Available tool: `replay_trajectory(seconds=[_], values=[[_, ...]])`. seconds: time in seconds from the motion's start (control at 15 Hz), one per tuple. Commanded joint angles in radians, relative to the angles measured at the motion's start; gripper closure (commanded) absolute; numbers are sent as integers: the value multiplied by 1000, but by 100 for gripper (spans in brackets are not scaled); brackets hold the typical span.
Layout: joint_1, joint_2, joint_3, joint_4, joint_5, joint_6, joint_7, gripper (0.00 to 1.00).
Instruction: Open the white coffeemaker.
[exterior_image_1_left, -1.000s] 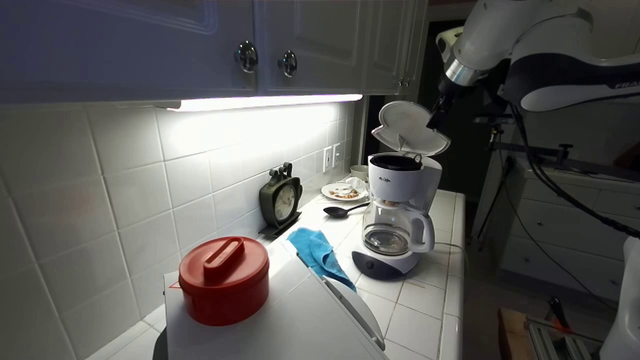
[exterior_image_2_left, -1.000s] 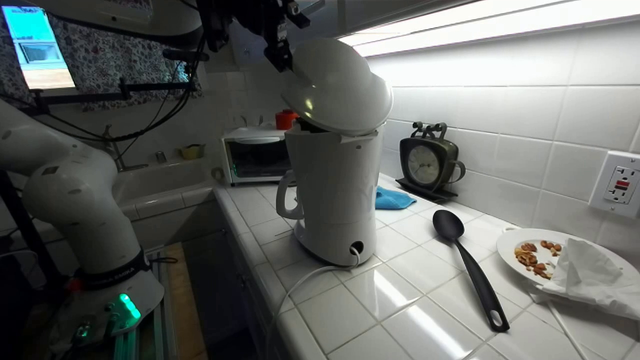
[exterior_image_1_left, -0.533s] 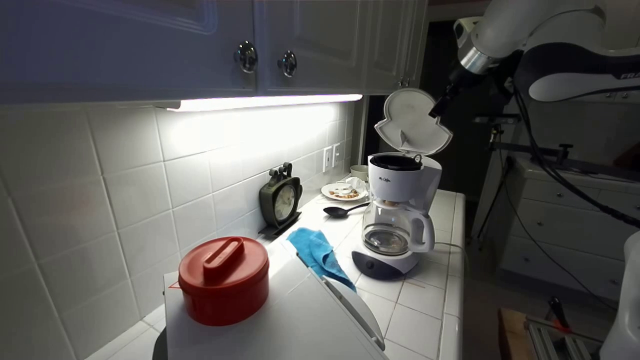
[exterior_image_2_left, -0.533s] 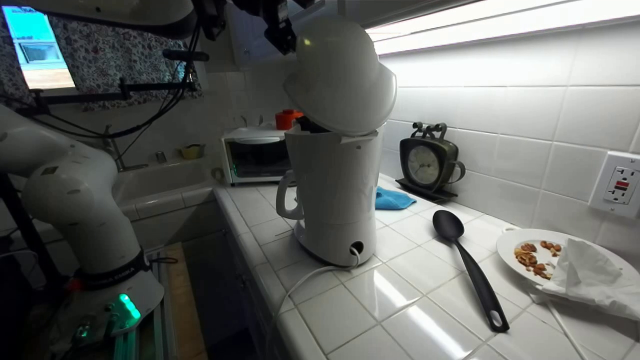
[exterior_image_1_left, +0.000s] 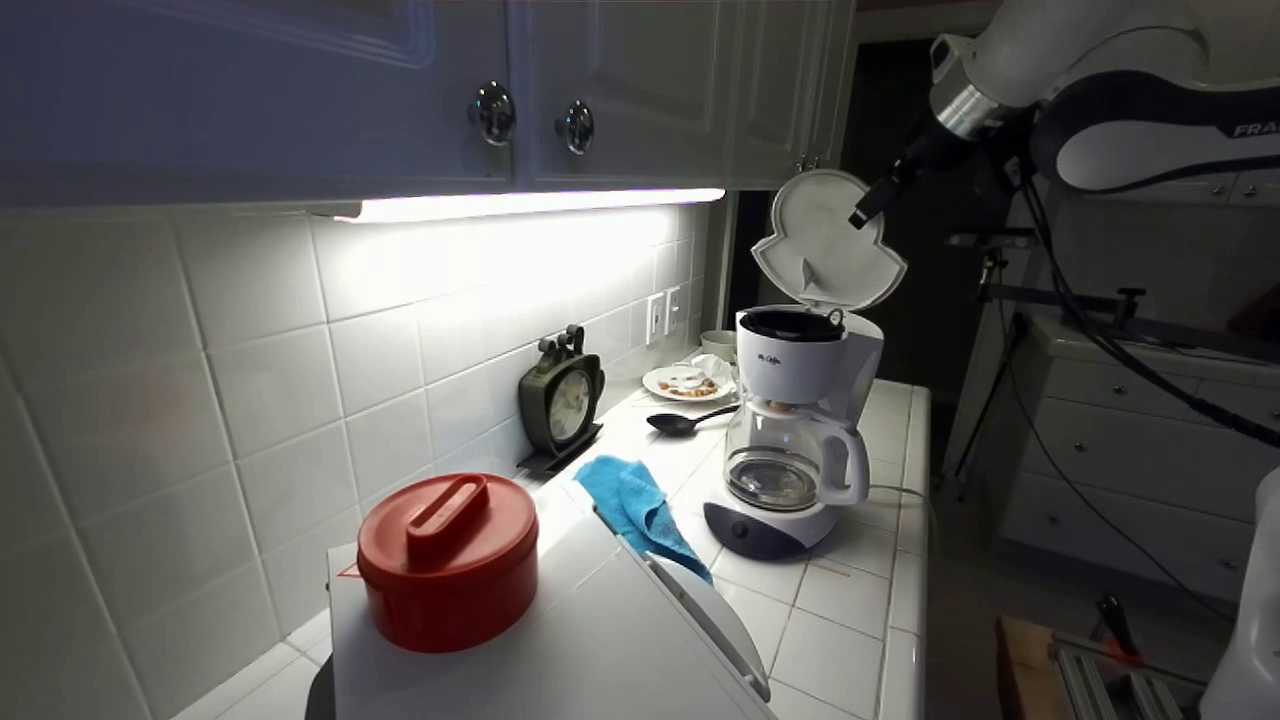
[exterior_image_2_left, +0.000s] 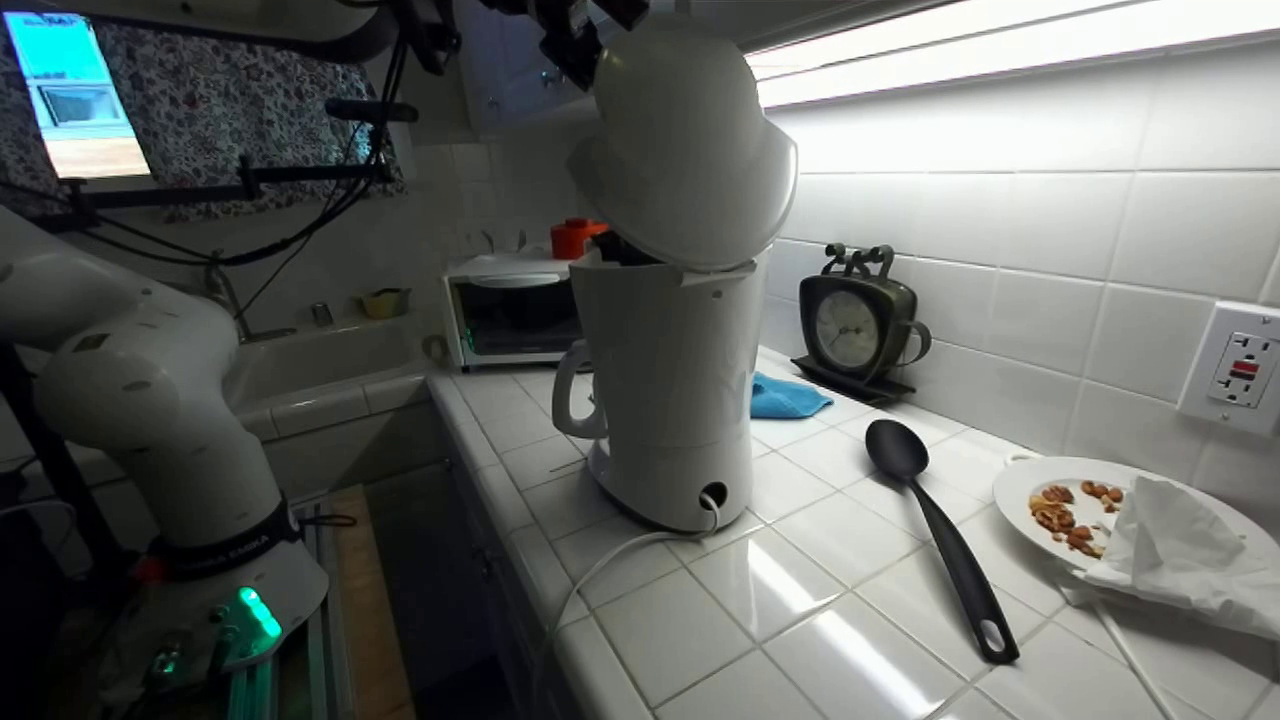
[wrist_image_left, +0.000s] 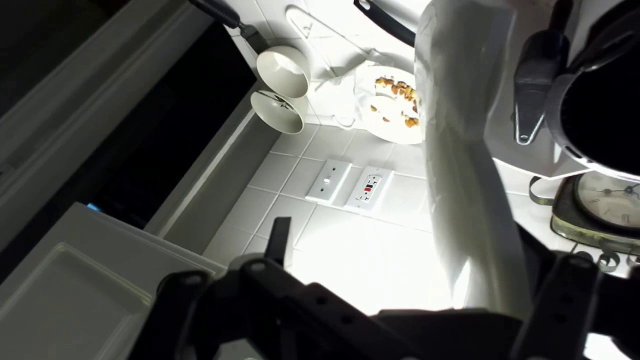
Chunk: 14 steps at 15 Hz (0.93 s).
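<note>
White coffeemaker (exterior_image_1_left: 795, 378), upright on the tiled counter (exterior_image_1_left: 835, 645), its round lid (exterior_image_1_left: 822, 245) raised at the hinge in both exterior views. Under the lid I can see the dark basket (exterior_image_1_left: 790, 324) uncovered, and lower down the glass carafe (exterior_image_1_left: 775, 455) sits on the machine's base, handle toward the counter's front edge.

My gripper (wrist_image_left: 407, 242) is up at lid height with its fingers (wrist_image_left: 279, 242) set wide. In the wrist view the lid shows between them, seen nearly edge-on, closer to the finger at the right of that picture (whether either of them actually presses on it, I can't tell from here). In an exterior view I see a dark fingertip (exterior_image_1_left: 868, 209) in front of the lid's inner face, with the arm (exterior_image_1_left: 1125, 155) extending from the right of the picture.

Behind the coffeemaker a pale cord (exterior_image_2_left: 655, 537) runs across the tiles and over the edge. A black spoon (exterior_image_2_left: 945, 540) lies on the counter between the machine and a white plate (exterior_image_2_left: 1013, 497) that holds nuts (exterior_image_2_left: 1053, 515) and a crumpled tissue (exterior_image_2_left: 1170, 545). I have a blue cloth (exterior_image_1_left: 635, 505) lying near the machine, a dark-framed clock (exterior_image_2_left: 850, 330) standing by the tiled wall (exterior_image_2_left: 1040, 225), and a white toaster oven (exterior_image_1_left: 600, 650) with a red pot (exterior_image_1_left: 450, 590) on top, its red cover on.
</note>
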Motion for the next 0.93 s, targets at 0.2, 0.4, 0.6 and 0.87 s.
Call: replay_trajectory(seconds=[0.2,0.4,0.6,0.87], values=[[-90,-11,18,29,102,0,-43,0],[-118,-10,15,44,116,-10,-63,0],[-142,-8,12,57,121,-18,-82,0],[-162,-1,5,68,126,-19,-93,0]])
